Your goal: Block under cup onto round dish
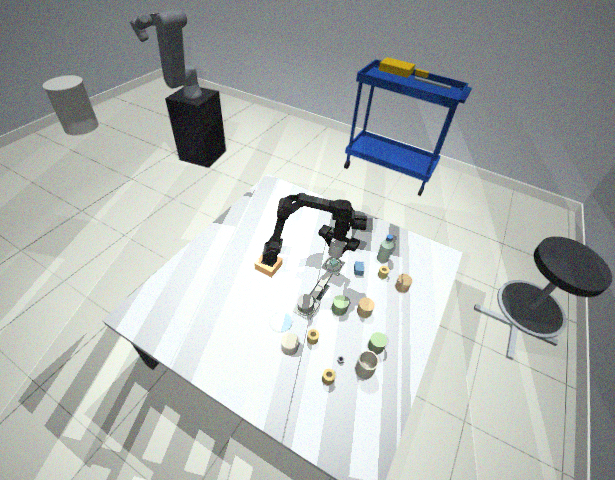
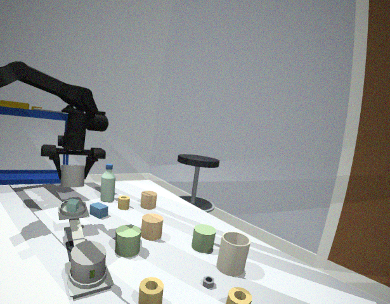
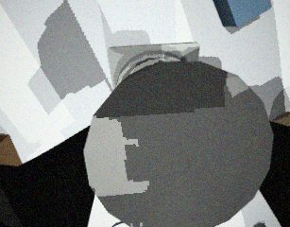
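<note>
Exterior view: the jaws (image 1: 336, 246) (image 2: 72, 175) pinch the lifted cup (image 1: 335, 250) (image 2: 72, 177) (image 3: 182, 165) above the green block (image 1: 333, 262) (image 2: 72, 205), bare on the balance (image 1: 321, 285) (image 2: 77, 230) end nearer the tabletop's (image 1: 235, 330) (image 2: 175, 271) cart-side edge. Best carry it upright, sideways, clear of the beam and round dish (image 1: 285, 322), then release it gently towards that edge. Counted: two balance cups, one dish, one green block, three yellow sleeves (image 1: 312, 341) (image 1: 328, 381) (image 1: 383, 276) (image 2: 123, 204) (image 2: 151, 297) (image 2: 236, 301), one bottle (image 1: 385, 251) (image 2: 108, 188).

This looked like a robotics lab: a second arm stood on a black pedestal (image 1: 197, 129), well apart from the hand (image 1: 336, 248) (image 2: 72, 175)
</note>
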Action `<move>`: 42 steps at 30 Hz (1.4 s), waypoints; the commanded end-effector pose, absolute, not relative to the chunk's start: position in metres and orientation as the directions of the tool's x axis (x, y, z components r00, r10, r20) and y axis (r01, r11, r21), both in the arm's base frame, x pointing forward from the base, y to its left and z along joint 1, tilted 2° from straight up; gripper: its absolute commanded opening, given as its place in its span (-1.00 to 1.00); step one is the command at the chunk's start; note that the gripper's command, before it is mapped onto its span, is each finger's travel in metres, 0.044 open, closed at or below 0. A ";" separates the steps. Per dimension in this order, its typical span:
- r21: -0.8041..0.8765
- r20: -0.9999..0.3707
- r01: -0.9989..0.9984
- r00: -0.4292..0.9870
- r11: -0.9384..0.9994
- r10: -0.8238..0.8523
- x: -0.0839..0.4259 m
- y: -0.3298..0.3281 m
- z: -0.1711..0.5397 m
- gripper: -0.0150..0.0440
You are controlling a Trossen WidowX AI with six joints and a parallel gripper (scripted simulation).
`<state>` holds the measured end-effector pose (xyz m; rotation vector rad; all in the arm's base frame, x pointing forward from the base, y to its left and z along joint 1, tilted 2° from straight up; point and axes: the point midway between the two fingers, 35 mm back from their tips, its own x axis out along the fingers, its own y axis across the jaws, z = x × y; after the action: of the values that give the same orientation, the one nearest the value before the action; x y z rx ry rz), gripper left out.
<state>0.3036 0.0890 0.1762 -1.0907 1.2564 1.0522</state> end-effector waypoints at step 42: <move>-0.045 -0.999 -0.983 0.049 0.178 0.015 0.273 0.180 0.105 -0.49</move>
<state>0.2822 0.1644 0.1199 -1.0853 1.2383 1.0559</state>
